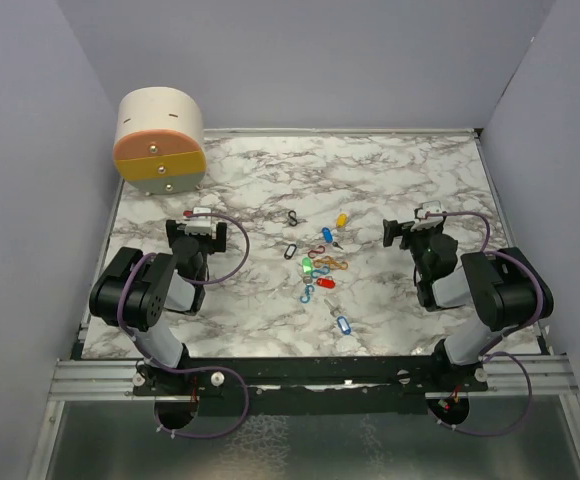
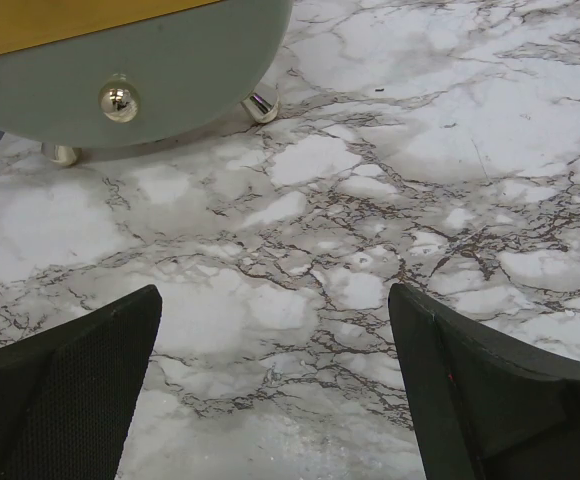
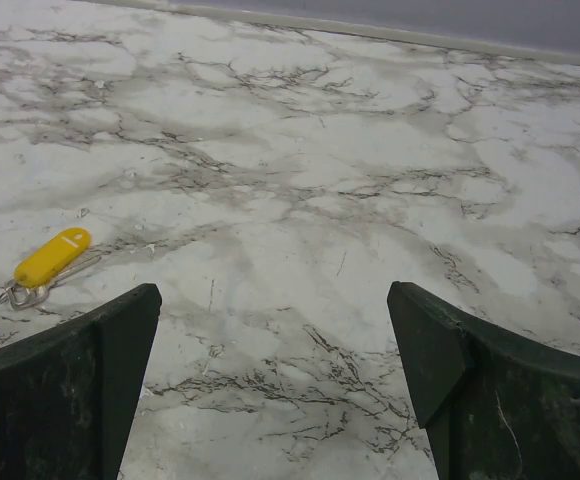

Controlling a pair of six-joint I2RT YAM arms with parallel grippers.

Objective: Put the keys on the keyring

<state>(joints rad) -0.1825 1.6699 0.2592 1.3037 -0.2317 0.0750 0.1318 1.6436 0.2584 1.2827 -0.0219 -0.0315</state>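
Two arms are sitting folded at the near edge of the marble tabletop (image 1: 270,180) in the top view. The left end effector (image 1: 198,232) and the right end effector (image 1: 416,228) are both standing with jaws spread wide, holding nothing. Between them the keys (image 1: 325,268) are lying loose in a small scatter at the middle of the tabletop, mixed with thin oval loop clips (image 1: 293,216). A yellow key (image 1: 342,219) is lying farthest back, green and red ones are lying near the centre, and a blue key (image 1: 343,325) is lying nearest the arm bases. A round container (image 1: 160,140) is standing at the far left corner.

Seen from the left wrist, the left end effector (image 2: 275,300) is gaping empty over bare marble, with the round container (image 2: 190,60) just ahead, showing shiny metal studs.

Seen from the right wrist, the right end effector (image 3: 270,295) is likewise gaping empty. The yellow key (image 3: 52,257) is lying flat on the marble just beyond its left finger, apart from it.
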